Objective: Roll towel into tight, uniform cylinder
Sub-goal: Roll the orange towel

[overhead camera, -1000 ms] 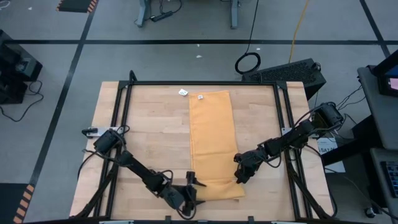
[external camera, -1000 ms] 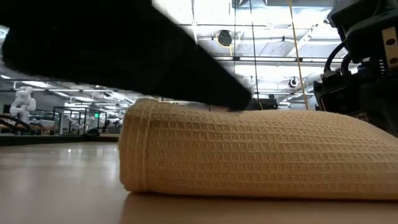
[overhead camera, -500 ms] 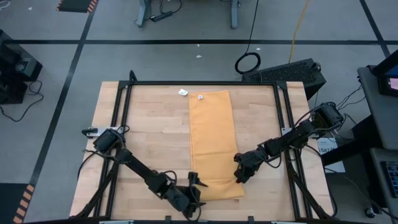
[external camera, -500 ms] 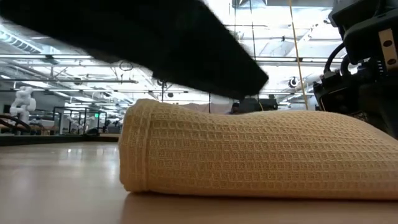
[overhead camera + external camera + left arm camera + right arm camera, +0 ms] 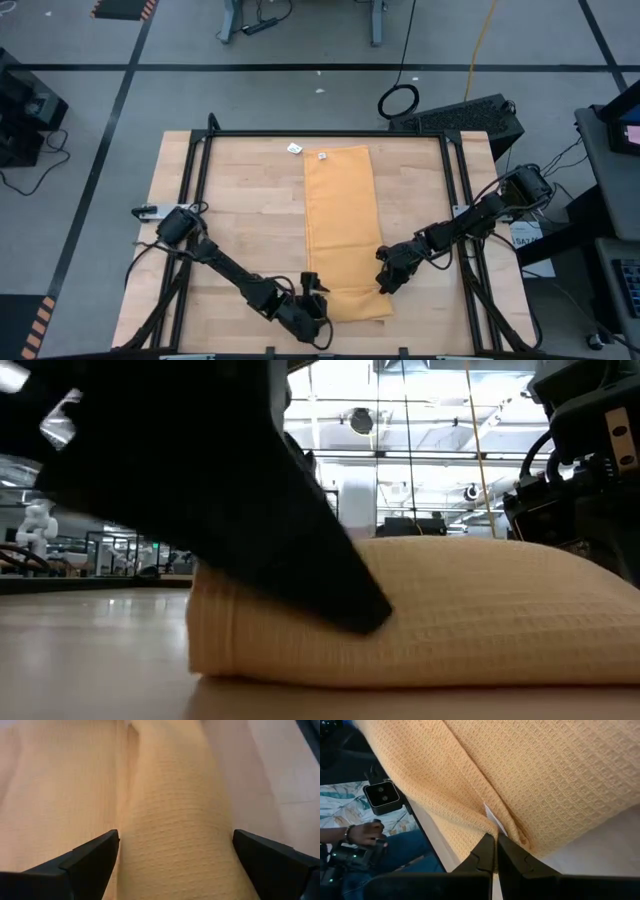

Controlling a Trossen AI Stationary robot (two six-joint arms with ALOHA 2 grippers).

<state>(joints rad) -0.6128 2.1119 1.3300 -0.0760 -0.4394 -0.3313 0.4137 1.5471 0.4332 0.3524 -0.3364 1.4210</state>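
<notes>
One worktop (image 5: pixel 240 210), one towel (image 5: pixel 340 220), two tools. The towel lies as a long strip down the worktop's middle, its near end rolled. Left tool (image 5: pixel 318 298) is spread wide, straddling the roll's left end. Right tool (image 5: pixel 385 283) pinches the towel's right edge. Bare wood either side.

You have one towel (image 5: pixel 343 230) on one wooden table (image 5: pixel 240 220), and two arms, each with one gripper: the left gripper (image 5: pixel 312 300) at the towel's near left corner, the right gripper (image 5: pixel 385 280) at the towel's right edge. Two small white scraps (image 5: pixel 294 148) lie near the towel's far left corner, one on the towel and one just off it. In the right wrist view you can count one small camera box (image 5: pixel 383 796) and one person's hand (image 5: pixel 365 832) beyond the towel.
</notes>
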